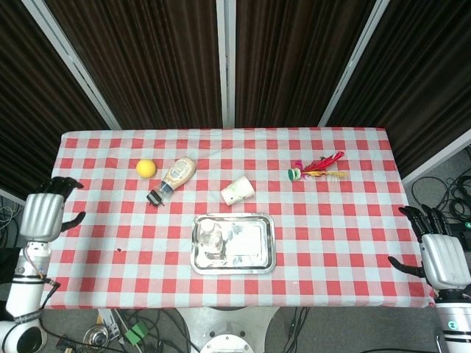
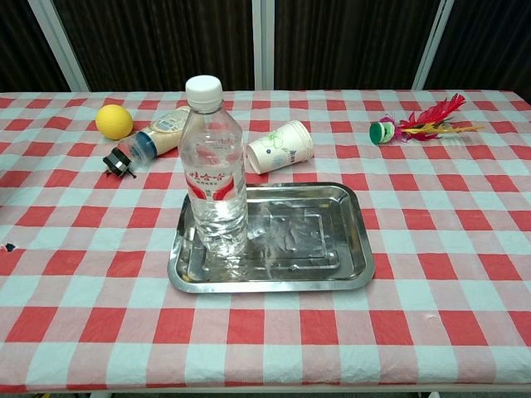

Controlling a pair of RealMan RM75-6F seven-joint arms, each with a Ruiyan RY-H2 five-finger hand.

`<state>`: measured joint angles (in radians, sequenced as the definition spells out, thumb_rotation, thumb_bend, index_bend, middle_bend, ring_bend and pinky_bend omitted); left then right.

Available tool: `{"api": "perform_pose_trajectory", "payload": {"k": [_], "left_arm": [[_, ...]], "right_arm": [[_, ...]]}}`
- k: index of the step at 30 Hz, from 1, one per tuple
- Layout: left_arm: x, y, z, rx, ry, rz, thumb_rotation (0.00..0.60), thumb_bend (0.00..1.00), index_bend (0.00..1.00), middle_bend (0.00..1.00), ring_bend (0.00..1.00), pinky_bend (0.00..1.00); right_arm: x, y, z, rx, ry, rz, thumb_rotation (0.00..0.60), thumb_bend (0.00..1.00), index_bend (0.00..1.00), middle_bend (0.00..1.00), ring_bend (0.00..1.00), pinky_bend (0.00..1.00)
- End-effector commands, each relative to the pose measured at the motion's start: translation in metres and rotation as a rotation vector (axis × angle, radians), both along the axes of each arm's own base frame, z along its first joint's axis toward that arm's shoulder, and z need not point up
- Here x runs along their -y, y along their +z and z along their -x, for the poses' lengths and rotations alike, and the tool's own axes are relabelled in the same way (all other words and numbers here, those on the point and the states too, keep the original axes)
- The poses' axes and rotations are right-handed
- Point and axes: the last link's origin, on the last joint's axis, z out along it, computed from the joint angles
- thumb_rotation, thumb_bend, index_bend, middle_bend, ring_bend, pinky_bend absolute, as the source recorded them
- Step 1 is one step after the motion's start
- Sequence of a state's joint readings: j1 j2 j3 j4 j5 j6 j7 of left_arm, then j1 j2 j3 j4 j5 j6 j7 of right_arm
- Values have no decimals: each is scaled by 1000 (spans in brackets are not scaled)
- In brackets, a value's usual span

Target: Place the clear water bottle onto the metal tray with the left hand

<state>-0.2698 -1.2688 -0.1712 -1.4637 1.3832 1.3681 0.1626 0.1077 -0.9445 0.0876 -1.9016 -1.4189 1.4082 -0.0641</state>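
Note:
The clear water bottle (image 2: pixel 215 177) with a white cap and red label stands upright at the left end of the metal tray (image 2: pixel 315 249). From above, the bottle (image 1: pixel 211 240) shows inside the tray (image 1: pixel 250 246) near the table's front. My left hand (image 1: pixel 44 215) hangs open off the table's left edge, holding nothing and far from the bottle. My right hand (image 1: pixel 439 254) is open past the table's right edge, fingers spread. Neither hand appears in the chest view.
A yellow ball (image 1: pixel 146 168), a lying sauce bottle (image 1: pixel 173 177) and a tipped paper cup (image 1: pixel 237 191) sit behind the tray. A red feathered shuttlecock (image 1: pixel 318 169) lies at the back right. A small black clip (image 2: pixel 119 163) rests by the sauce bottle's cap.

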Motion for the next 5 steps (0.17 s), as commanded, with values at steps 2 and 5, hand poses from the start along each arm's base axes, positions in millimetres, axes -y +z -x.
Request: {"api": "perform_pose_trajectory", "payload": {"k": [2,5], "left_arm": [[20,5,18,-62,50,19,600,210,387,379,261,307],[25,8,24,-74,64,20,600,210,386,379,261,306]], "right_arm": [[1,-3,0,-8,-1,-6,600,41,148,132,0,44],[2,-3,2,-10,-7,0,600,41,148,132,0,44]]}}
